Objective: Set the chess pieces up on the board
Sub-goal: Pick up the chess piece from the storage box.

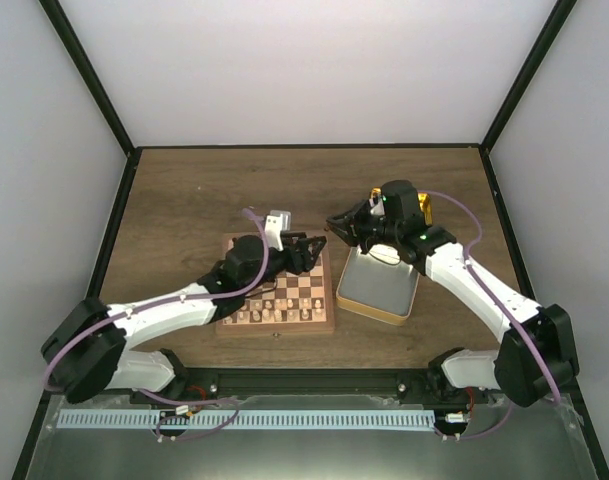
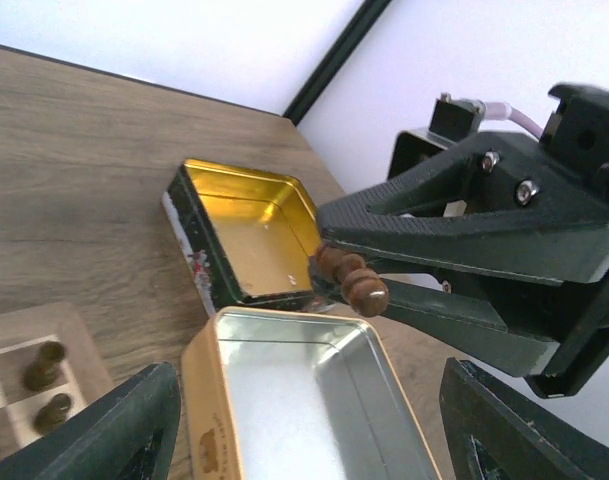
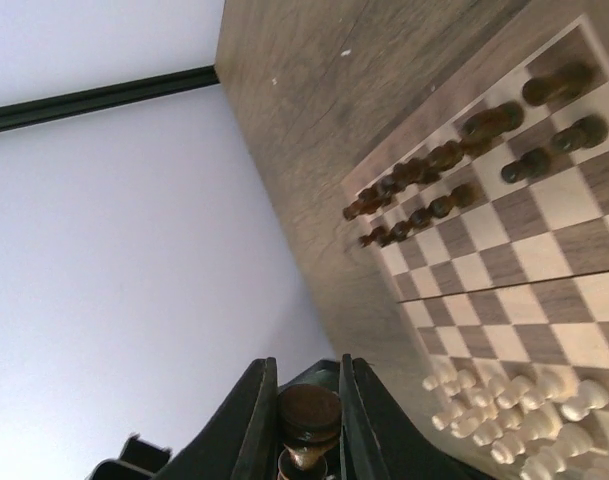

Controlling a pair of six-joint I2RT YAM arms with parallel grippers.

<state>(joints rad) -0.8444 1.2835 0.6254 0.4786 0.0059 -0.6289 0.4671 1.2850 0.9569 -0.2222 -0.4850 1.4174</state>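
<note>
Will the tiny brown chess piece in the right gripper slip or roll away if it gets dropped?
The chess piece looks glossy and rounded, so it could slip or twist in the right gripper, which holds it sideways. Dropped on its side, that round shape would probably roll. So tiny, it is likely very light.
</note>
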